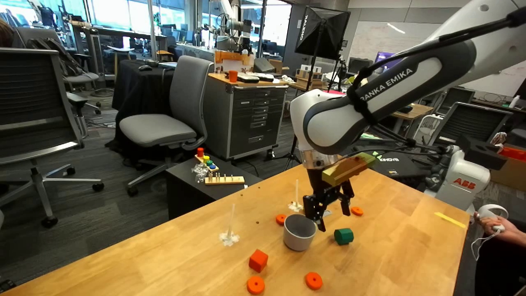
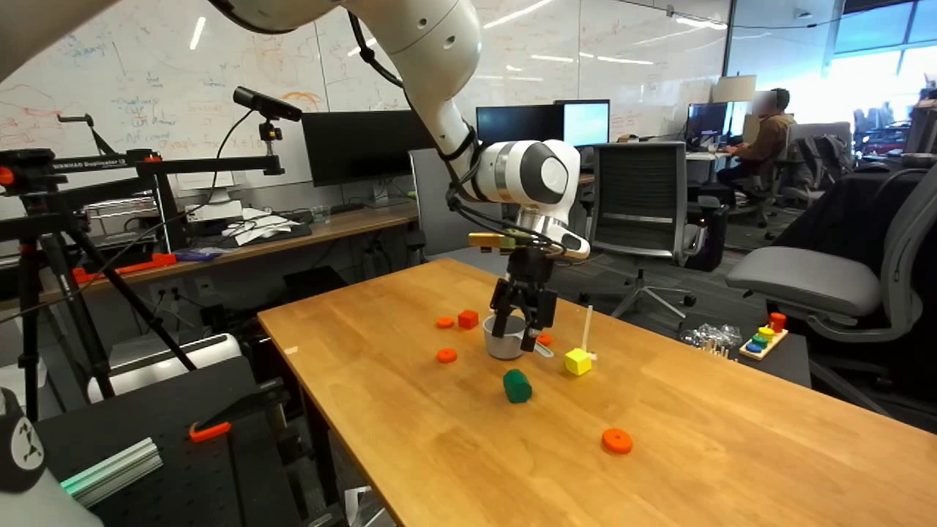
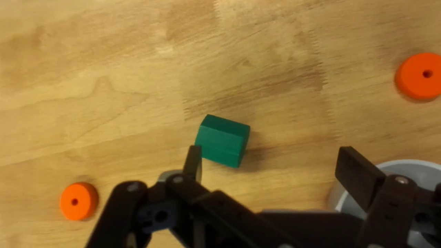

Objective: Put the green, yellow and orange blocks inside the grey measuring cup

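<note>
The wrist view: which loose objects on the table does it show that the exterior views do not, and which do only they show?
Only the wrist view: none, just a closer look.
Only the exterior views: the orange-red cube, two flat orange discs and, in an exterior view, the yellow cube.
Shared: the green hexagonal block, the round grey cup and two further orange discs.

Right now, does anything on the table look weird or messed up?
Yes: in an exterior view, two thin, pale upright sticks rise from ragged whitish patches, messy-looking against the smooth wooden tabletop. The round grey measuring cup stands upright, and I see nothing spilled.
</note>
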`<state>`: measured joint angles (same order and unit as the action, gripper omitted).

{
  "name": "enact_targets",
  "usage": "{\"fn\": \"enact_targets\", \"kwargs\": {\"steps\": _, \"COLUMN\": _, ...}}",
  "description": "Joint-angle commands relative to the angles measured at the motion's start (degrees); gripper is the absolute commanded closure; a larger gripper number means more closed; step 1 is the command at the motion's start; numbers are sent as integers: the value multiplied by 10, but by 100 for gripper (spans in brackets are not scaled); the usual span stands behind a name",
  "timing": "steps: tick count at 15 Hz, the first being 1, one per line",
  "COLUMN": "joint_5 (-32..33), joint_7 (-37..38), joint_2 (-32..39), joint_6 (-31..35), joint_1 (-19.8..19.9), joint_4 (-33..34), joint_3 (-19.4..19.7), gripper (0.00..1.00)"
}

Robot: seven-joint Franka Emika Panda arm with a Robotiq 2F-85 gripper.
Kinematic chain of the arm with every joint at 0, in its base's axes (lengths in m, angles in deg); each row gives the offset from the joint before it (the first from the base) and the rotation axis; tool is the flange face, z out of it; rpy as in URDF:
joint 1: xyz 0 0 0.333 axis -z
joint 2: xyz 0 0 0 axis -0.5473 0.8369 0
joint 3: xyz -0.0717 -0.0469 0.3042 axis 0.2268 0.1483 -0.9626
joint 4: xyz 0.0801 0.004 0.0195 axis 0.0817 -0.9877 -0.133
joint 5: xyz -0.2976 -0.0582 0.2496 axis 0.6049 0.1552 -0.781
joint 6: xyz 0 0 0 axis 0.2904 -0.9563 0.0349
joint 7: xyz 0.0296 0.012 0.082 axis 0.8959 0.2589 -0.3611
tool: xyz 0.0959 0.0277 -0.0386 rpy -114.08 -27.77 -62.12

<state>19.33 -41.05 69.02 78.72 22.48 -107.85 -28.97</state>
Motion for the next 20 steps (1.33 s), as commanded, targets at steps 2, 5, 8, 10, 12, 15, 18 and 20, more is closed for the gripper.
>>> {"fn": "enact_targets", "kwargs": {"steps": 2, "joint_5": -57, "joint_7": -90, "joint_2": -13, "joint_6": 2, "joint_1": 41, "joint_4": -6, "joint_3": -34, "gripper": 0}}
{"fn": "enact_targets", "kwargs": {"steps": 5, "joint_5": -46, "joint_7": -69, "joint_2": 1, "joint_6": 2, "joint_1": 28, "joint_4": 3, "joint_3": -17, "gripper": 0}}
{"fn": "enact_targets", "kwargs": {"steps": 8, "joint_5": -46, "joint_7": -70, "joint_2": 1, "joint_6": 2, "joint_1": 28, "joint_4": 3, "joint_3": -17, "gripper": 0}}
{"fn": "enact_targets", "kwargs": {"steps": 10, "joint_5": -46, "joint_7": -70, "joint_2": 1, "joint_6": 2, "joint_1": 28, "joint_4": 3, "joint_3": -17, "gripper": 0}}
{"fn": "enact_targets", "kwargs": {"steps": 12, "joint_5": -26, "joint_7": -58, "joint_2": 5, "joint_6": 9, "joint_1": 13, "joint_4": 5, "joint_3": -6, "gripper": 0}}
{"fn": "enact_targets", "kwargs": {"steps": 15, "joint_5": -15, "joint_7": -51, "joint_2": 7, "joint_6": 11, "joint_1": 10, "joint_4": -4, "joint_3": 2, "gripper": 0}}
{"fn": "enact_targets", "kwargs": {"steps": 18, "joint_5": -12, "joint_7": -46, "joint_2": 9, "joint_6": 12, "joint_1": 10, "joint_4": -13, "joint_3": 7, "gripper": 0}}
{"fn": "enact_targets", "kwargs": {"steps": 20, "joint_5": -15, "joint_7": -43, "joint_2": 11, "joint_6": 13, "joint_1": 13, "joint_4": -16, "joint_3": 8, "gripper": 0}}
